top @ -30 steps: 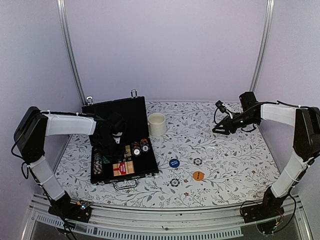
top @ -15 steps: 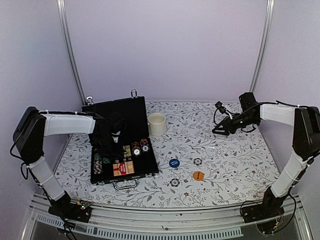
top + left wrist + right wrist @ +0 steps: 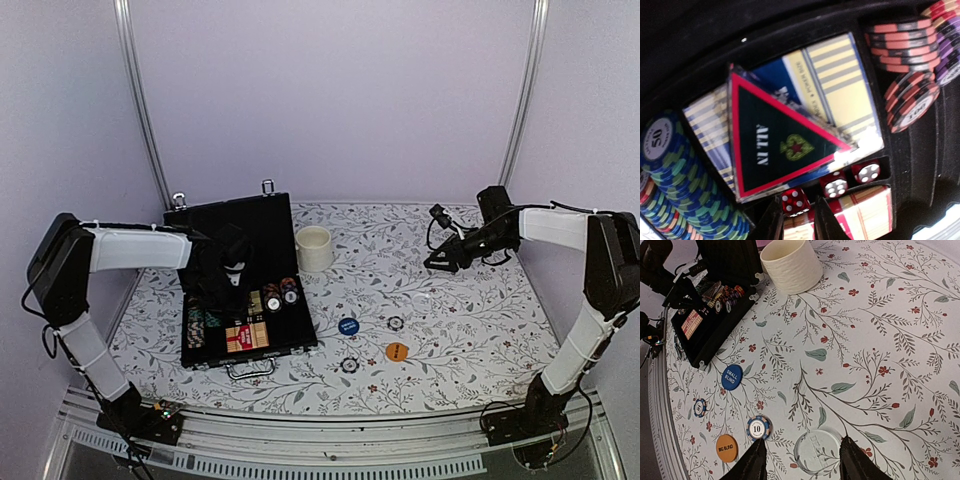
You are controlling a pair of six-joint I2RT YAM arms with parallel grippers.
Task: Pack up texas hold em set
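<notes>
Three red dice (image 3: 834, 186) are sitting in a slot of the open black case (image 3: 250, 222), which is lying on the left side of the table (image 3: 460, 320) with its lid standing up. Inside, a triangular ALL IN plaque (image 3: 775, 142) is resting on the blue deck (image 3: 840, 85), striped chips (image 3: 685, 180) are filling the rows either side, and a red deck (image 3: 865, 215) is peeking in beside the dice. The left gripper (image 3: 796, 212) is reaching into the case, fingers drawn close around the nearest die (image 3: 791, 201); pinching it or not, can't tell. The right gripper (image 3: 803, 441) is hovering, fingers spread, over a clear disc (image 3: 816, 450), with the SMALL BLIND button (image 3: 732, 376), BIG BLIND button (image 3: 726, 447) and a 10 chip (image 3: 758, 428) lying loose outside.
</notes>
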